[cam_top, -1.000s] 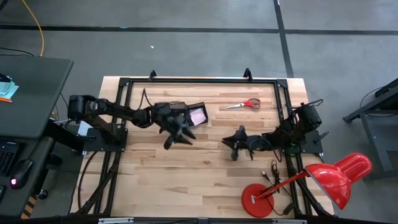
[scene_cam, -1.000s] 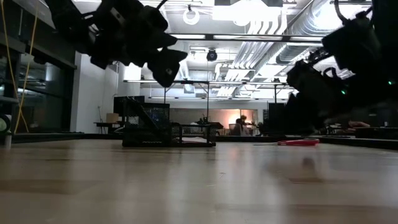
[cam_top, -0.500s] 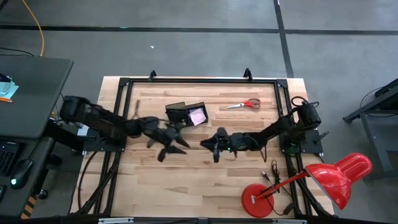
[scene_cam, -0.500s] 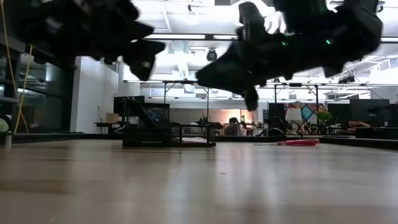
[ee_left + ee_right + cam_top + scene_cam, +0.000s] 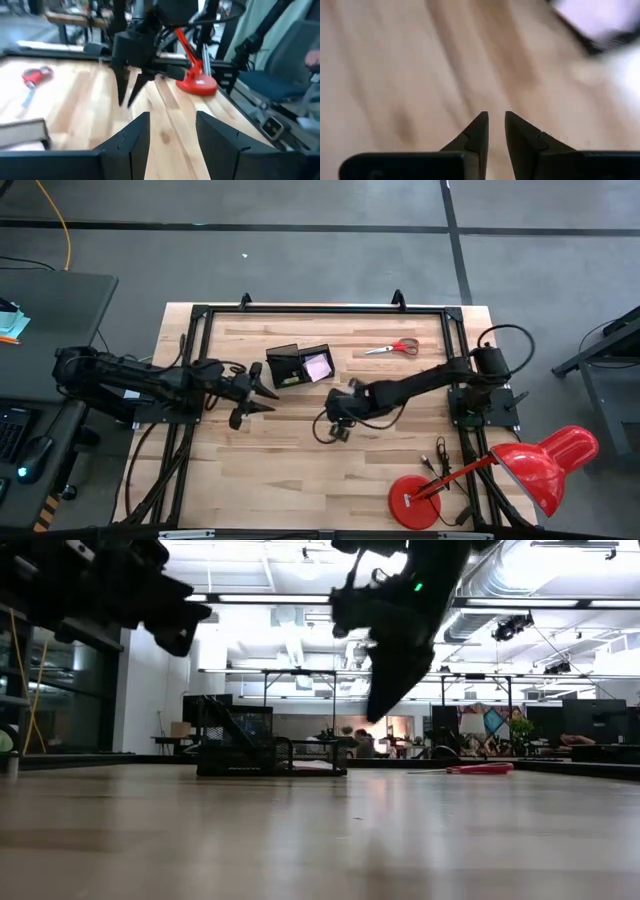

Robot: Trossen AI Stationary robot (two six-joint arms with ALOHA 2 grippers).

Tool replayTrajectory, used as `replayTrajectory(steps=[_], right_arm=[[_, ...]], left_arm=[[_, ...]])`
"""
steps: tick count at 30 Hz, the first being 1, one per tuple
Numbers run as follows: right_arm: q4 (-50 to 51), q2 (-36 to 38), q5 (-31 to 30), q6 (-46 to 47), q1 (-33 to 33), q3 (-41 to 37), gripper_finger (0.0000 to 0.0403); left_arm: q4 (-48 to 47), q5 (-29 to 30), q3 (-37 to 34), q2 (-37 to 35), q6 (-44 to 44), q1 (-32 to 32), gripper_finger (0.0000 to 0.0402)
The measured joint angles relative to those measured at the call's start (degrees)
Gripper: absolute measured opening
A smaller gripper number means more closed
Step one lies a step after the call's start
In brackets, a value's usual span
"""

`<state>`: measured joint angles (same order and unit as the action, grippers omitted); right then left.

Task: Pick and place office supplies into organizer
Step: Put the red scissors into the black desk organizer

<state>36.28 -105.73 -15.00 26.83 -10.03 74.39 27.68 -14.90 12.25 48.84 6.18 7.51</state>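
Note:
The black organizer [image 5: 288, 365] stands on the table toward the far side, and a pink pad [image 5: 318, 366] lies in its right compartment. The red-handled scissors [image 5: 395, 348] lie flat to its right. My left gripper [image 5: 262, 398] hovers left of the organizer and nearer me, pointing almost level toward the right. Its fingers are open in the left wrist view [image 5: 172, 120], with nothing between them. My right gripper [image 5: 335, 428] hangs over bare wood at mid-table, pointing steeply down. Only a narrow, empty gap separates its fingertips [image 5: 496, 116].
A red desk lamp stands at the near right corner on its round base [image 5: 413, 502], with its shade [image 5: 548, 465] past the table edge. Thin dark items [image 5: 438, 455] lie beside it. A black frame [image 5: 320, 310] runs around the table. Bare wood lies between the grippers.
My left gripper has drawn back from beside the organizer toward the table's left edge, staying about level. My right gripper has swung from the right side toward mid-table, risen, and tipped from nearly level to steeply down. The organizer and scissors have stayed put.

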Motion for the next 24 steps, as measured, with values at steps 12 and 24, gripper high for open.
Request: replayTrajectory(steps=[12,24], right_arm=[[31.54,1.26,1.73,-6.57,9.72,6.88,0.0058],[11.72,21.35,12.40,-16.52,25.86,-15.32,0.0058]], left_arm=[[-4.98,1.99,0.04,-0.98,-1.90,0.02,0.0145],[-7.18,3.57,0.04,-0.98,-1.37,0.00,0.0145]])
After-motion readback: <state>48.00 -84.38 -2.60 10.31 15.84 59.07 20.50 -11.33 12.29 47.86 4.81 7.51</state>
